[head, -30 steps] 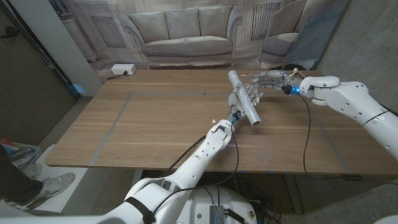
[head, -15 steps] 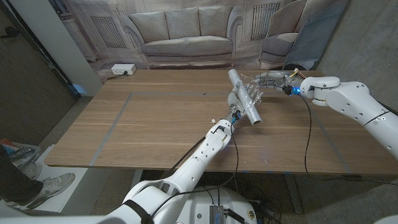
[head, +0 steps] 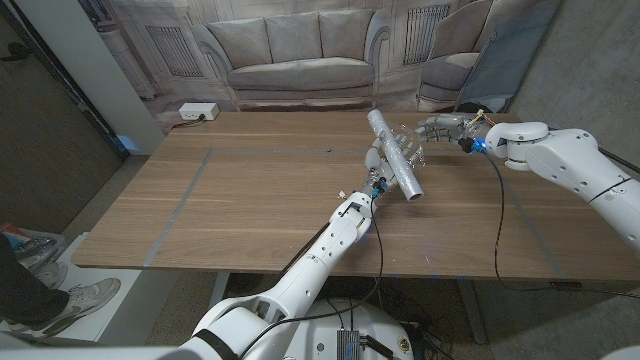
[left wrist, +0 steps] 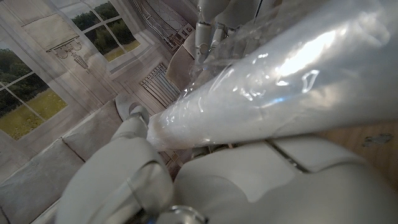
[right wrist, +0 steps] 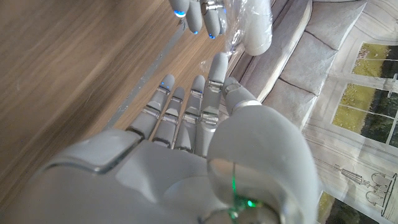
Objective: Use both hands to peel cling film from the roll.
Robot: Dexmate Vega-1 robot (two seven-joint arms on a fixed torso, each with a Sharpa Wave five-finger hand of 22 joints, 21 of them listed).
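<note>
The roll of cling film (head: 397,156) is held up over the far right part of the wooden table (head: 250,200). It is tilted, with one end pointing away toward the back wall and the other end pointing toward the robot. The left hand (head: 376,163) is wrapped around the roll from the side, and the roll is gripped by it. In the left wrist view the roll (left wrist: 280,93) is seen lying across the left hand (left wrist: 249,180), shiny and wrinkled with clear film.

The right hand (head: 440,127) is seen just beside the roll, on its right side. A loose, crinkled bit of film (head: 412,148) is seen between the roll and this hand. In the right wrist view the fingers (right wrist: 186,115) of the right hand (right wrist: 205,155) are stretched out straight and side by side, reaching toward the roll's end (right wrist: 256,28). Whether the film is pinched by the right hand cannot be told.

A white power strip (head: 198,112) is lying at the far left edge of the table. A shoe (head: 75,298) is seen on the floor at the left.
</note>
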